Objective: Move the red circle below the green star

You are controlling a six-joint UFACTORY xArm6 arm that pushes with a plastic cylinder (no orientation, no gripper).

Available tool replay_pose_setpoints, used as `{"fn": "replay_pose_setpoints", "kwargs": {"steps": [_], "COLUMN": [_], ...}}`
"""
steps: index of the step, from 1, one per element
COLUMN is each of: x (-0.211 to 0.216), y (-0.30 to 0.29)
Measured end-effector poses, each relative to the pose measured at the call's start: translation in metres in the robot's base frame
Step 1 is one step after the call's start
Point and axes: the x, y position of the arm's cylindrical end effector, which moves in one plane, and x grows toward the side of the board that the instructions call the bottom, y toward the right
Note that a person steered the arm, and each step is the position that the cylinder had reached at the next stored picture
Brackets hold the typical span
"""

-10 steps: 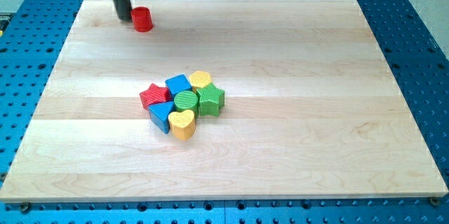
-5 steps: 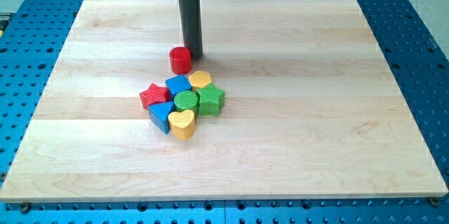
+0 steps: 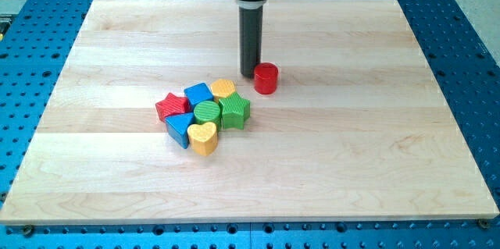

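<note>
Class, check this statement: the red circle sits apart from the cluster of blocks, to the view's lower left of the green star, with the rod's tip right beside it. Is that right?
Not quite. The camera view shows the red circle to the upper right of the green star, not the lower left. The rest holds: it sits apart from the cluster, and my tip is right beside it, on its left.

The rod (image 3: 250, 38) runs up into a housing cut off by the view's top edge. In the cluster, the green circle (image 3: 207, 112) partly hides the blue block (image 3: 181, 128).
</note>
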Motion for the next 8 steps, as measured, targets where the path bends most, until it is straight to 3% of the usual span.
{"fn": "replay_pose_setpoints", "kwargs": {"steps": [2, 3, 5, 7, 8], "x": [0.038, 0.016, 0.084, 0.091, 0.124], "y": [0.046, 0.046, 0.096, 0.078, 0.076]}}
